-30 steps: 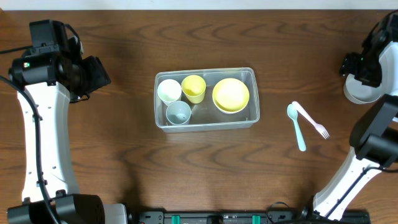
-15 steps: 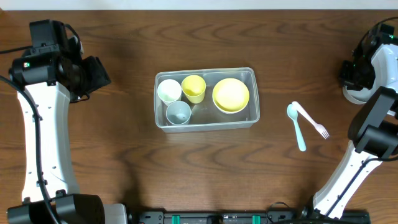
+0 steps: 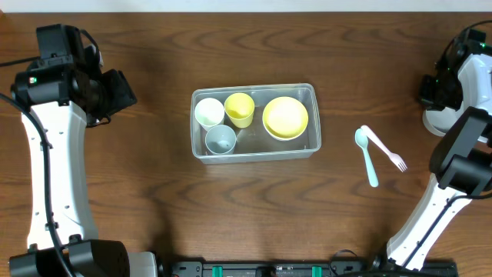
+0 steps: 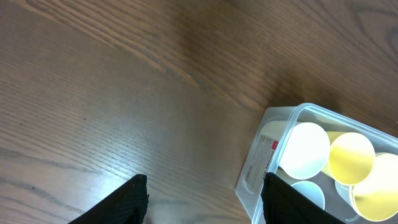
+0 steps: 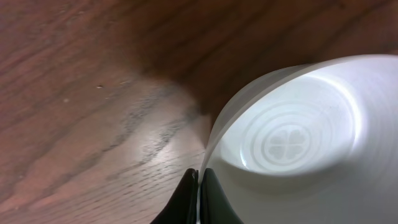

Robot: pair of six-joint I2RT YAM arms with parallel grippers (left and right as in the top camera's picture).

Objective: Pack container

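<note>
Container (image 3: pixel 255 156) mid-frame on bench (image 3: pixel 154 200), long axis left-right. Left hand (image 4: pixel 204 202) upper left, fingers (image 4: pixel 134 202) apart (nothing in them). Right hand (image 5: pixel 199 196) far right edge, pinched on white bowl (image 5: pixel 292 137) rim.

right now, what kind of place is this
Probably a robot lab bench staged for packing tableware: wooden table, two arms, a clear container holding cups and a yellow bowl, spoon and fork loose beside it.

Even, fairly bright light fell from above onto the tabletop (image 3: pixel 154 192), leaving only soft, faint shadows. The container (image 3: pixel 254 157) caught small glints. In the right wrist view the white bowl (image 5: pixel 298 137) glowed overexposed and blurred, throwing a dark shadow.
</note>
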